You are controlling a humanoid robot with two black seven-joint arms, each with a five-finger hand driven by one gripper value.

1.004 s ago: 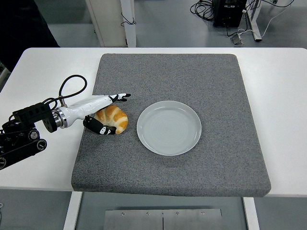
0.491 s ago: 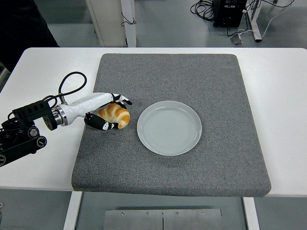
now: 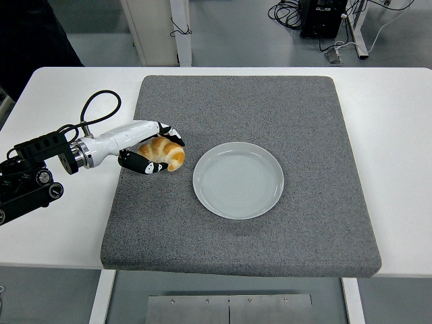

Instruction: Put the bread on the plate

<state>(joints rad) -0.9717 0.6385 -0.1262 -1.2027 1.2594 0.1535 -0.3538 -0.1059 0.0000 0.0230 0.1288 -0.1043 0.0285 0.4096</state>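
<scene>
A golden-brown croissant-shaped bread (image 3: 164,154) is held just above the grey mat, left of the plate. My left hand (image 3: 154,150) is shut on the bread, fingers curled over its top and thumb under its near side. The pale grey-blue plate (image 3: 237,179) lies empty on the mat, a short gap to the right of the bread. The right hand is out of view.
The grey mat (image 3: 270,108) covers the middle of the white table (image 3: 398,135). A black cable (image 3: 94,111) loops up from my left wrist. A dark-clothed person (image 3: 27,34) stands at the top left.
My left hand has closed around the bread and lifted it slightly up and away from the near edge. The plate has not moved.
</scene>
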